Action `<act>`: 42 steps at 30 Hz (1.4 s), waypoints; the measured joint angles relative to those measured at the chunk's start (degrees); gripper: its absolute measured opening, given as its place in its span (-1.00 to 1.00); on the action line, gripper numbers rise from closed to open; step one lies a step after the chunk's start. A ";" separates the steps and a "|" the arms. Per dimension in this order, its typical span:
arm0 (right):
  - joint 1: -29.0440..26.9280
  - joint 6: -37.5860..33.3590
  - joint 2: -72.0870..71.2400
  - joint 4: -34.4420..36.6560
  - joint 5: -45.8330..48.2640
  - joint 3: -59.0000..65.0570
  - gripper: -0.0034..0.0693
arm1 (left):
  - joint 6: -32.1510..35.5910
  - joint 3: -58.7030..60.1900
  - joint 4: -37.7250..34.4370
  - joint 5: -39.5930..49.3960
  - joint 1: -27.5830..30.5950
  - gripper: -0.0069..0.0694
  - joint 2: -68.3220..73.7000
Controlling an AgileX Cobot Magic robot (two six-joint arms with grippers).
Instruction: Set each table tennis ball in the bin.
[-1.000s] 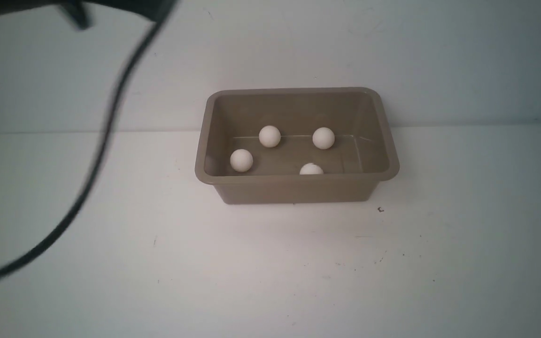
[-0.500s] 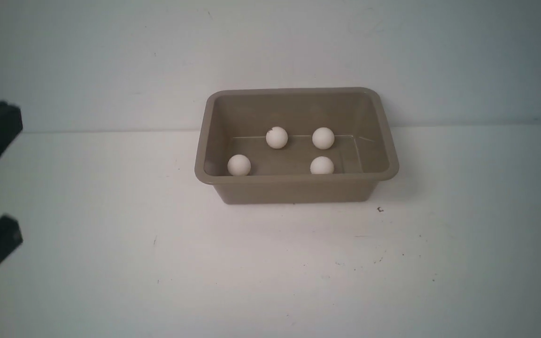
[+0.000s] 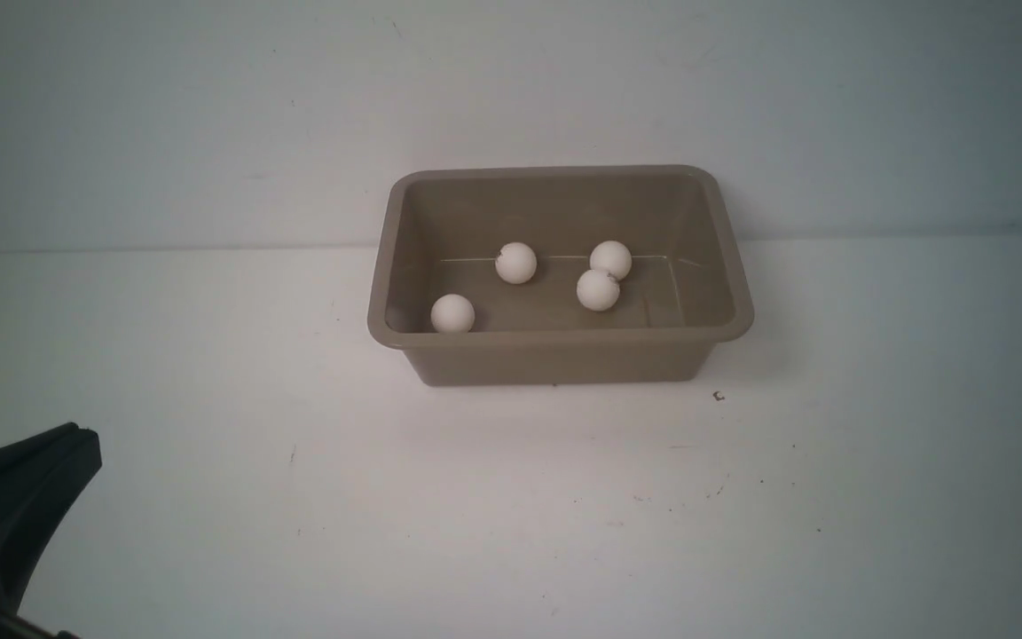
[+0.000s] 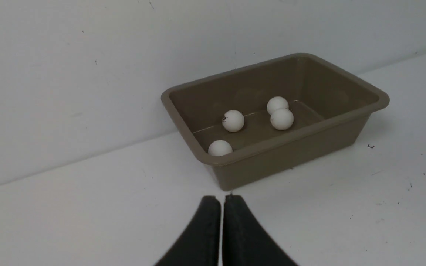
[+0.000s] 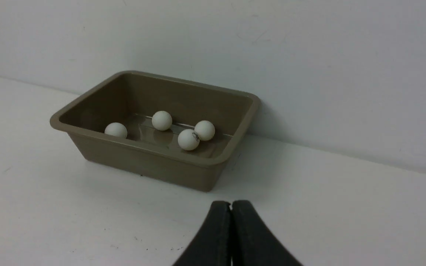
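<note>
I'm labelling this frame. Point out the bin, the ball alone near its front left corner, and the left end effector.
bin (image 3: 555, 359), front view, front outer wall.
lone ball (image 3: 452, 313), front view, its centre.
left end effector (image 4: 221, 199), left wrist view, between the shut fingertips.

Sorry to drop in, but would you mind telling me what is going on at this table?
Nothing is being handled right now. All four balls lie in the bin: the front-left ball, the middle ball, and the back-right ball seemingly touching the front-right ball. The left gripper and right gripper are both shut, empty, over the table short of the bin. The task looks done.
</note>
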 joint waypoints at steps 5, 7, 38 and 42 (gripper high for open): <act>0.00 0.00 -0.05 0.00 1.19 0.00 -0.95 | -0.60 0.62 -0.90 1.00 0.00 -0.83 -3.16; 0.00 0.00 -0.05 0.00 1.24 0.00 -0.95 | -0.67 0.62 -1.09 1.14 0.00 -0.83 -3.28; 0.00 0.00 -0.05 0.00 1.73 0.00 -0.95 | -1.41 21.90 -27.74 -28.43 5.67 -0.83 -18.71; 0.00 0.00 -0.05 0.00 1.80 0.00 -0.95 | 4.12 22.92 -33.05 -29.34 5.67 -0.83 -20.78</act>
